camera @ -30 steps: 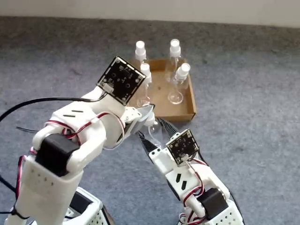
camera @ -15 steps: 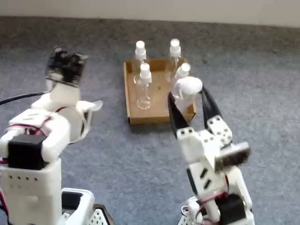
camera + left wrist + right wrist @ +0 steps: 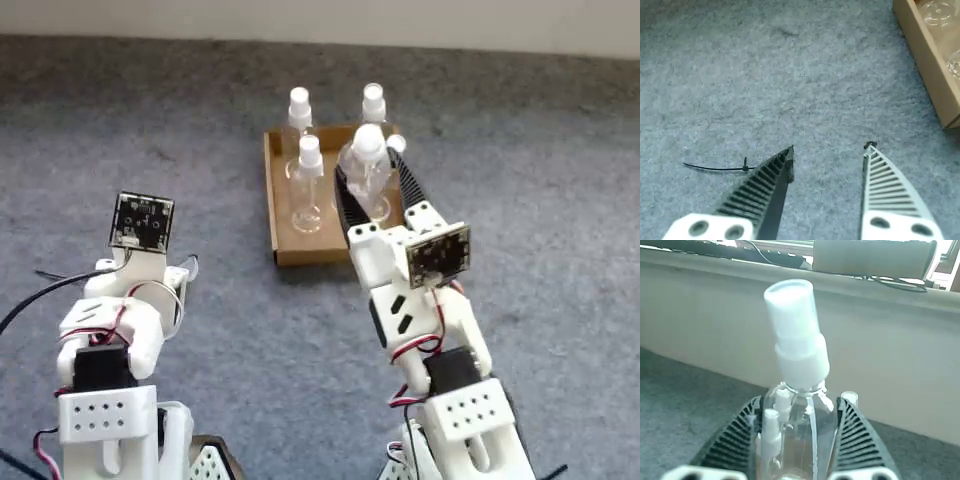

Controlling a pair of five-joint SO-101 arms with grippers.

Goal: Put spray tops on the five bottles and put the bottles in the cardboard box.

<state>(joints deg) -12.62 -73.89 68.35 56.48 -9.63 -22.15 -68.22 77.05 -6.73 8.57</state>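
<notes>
The surface (image 3: 540, 160) is a grey, short-pile carpet with a mottled nap. In the high view it runs back to a pale strip (image 3: 320, 18) along its far edge. In the right wrist view a plain off-white wall (image 3: 900, 340) rises behind the carpet to a lighter ledge (image 3: 700, 260). On the ledge lie a dark cable (image 3: 900, 284) and a light beige-grey boxy object (image 3: 870, 257), with bright daylight beyond them. A thin black cable tie (image 3: 715, 167) lies on the carpet.

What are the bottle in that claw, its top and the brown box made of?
The bottle looks like clear plastic, maybe glass: you see through it. Its top seems matte white plastic. The box looks like dull brown cardboard with thin walls.
</notes>
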